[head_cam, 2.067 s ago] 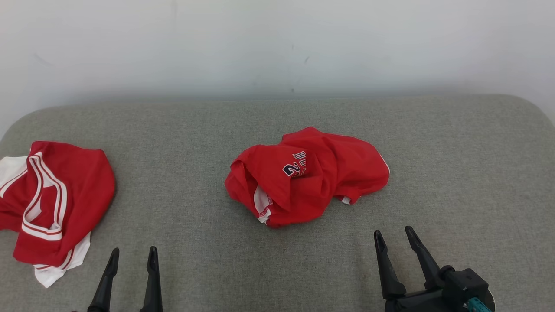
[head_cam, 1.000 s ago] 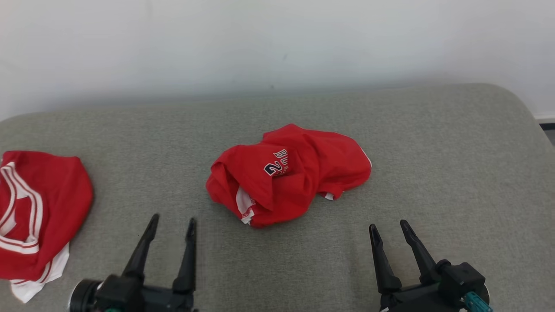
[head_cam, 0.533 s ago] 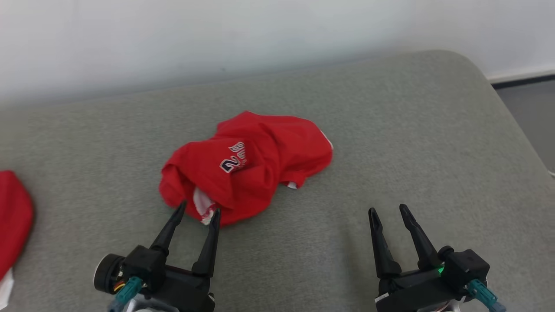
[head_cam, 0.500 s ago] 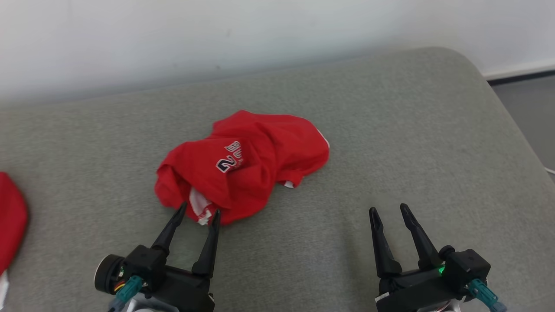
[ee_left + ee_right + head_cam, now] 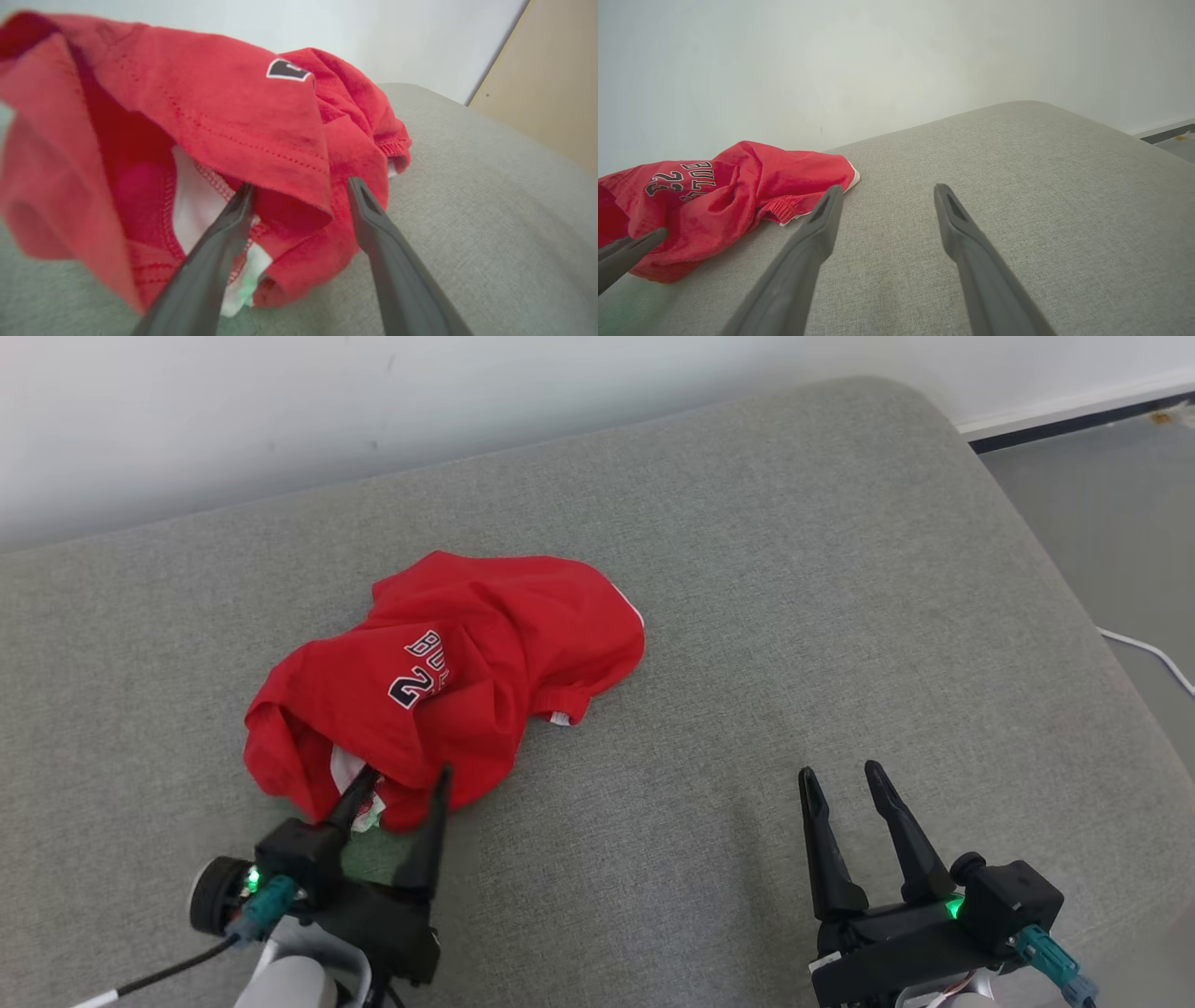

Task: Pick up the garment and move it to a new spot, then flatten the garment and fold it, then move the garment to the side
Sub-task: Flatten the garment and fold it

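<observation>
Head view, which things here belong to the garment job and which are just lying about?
Job:
- garment, red, crumpled on the cushion
- left gripper, open, fingertips at the garment's near edge
- right gripper, open, apart from the garment

Lying about:
- cable, white, on the floor right of the cushion

Matt cloth garment (image 5: 485,635), coarse-woven upholstery (image 5: 794,569)

red garment (image 5: 485,653), grey cushion (image 5: 794,616)
</observation>
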{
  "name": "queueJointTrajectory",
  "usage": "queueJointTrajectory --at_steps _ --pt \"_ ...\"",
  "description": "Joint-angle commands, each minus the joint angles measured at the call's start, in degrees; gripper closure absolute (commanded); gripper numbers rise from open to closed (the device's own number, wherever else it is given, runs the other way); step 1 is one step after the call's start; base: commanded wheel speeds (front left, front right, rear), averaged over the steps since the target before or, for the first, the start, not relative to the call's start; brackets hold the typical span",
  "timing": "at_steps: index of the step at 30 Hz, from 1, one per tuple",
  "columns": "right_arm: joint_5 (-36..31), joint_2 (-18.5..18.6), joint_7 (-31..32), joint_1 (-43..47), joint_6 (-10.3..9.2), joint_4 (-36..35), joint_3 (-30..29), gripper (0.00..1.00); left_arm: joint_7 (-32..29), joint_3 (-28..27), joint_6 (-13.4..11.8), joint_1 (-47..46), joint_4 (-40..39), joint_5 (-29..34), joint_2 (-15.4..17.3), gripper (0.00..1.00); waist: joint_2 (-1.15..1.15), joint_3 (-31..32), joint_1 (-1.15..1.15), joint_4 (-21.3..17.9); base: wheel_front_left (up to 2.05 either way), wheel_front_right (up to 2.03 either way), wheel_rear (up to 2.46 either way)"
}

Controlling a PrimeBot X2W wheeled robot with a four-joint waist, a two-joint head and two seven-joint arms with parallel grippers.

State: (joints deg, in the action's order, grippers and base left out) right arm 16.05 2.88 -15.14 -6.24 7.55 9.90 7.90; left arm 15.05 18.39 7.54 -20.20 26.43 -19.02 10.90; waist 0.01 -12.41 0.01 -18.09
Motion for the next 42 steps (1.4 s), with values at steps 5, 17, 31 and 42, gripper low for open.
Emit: queueJointTrajectory --at_steps 5,17,31,42 --pt "-0.45 -0.01 -0.07 0.24 -0.12 -0.03 -0.55 0.00 0.13 -0.85 -0.12 -2.14 2.68 0.06 -0.93 1.00 -0.01 0.71 -0.01 0.35 0.00 0.00 0.00" --pt "-0.61 -0.01 -0.07 1.73 -0.12 0.44 -1.39 0.00 0.13 9.70 -0.11 -4.90 -8.23 -1.16 -3.33 1.00 -0.01 3.75 -0.01 5.50 0.00 0.00 0.00" --pt "-0.16 0.00 -0.07 3.07 -0.12 1.20 -1.48 0.00 0.12 20.98 -0.11 -15.56 -14.11 -7.31 -6.00 1.00 -0.01 6.85 -0.01 6.17 0.00 0.00 0.00" --pt "-1.36 -0.01 -0.07 4.24 -0.13 1.07 -4.38 0.00 0.13 11.99 -2.57 -8.58 -14.25 -9.50 1.54 1.00 -0.01 6.63 -0.01 6.95 0.00 0.00 0.00"
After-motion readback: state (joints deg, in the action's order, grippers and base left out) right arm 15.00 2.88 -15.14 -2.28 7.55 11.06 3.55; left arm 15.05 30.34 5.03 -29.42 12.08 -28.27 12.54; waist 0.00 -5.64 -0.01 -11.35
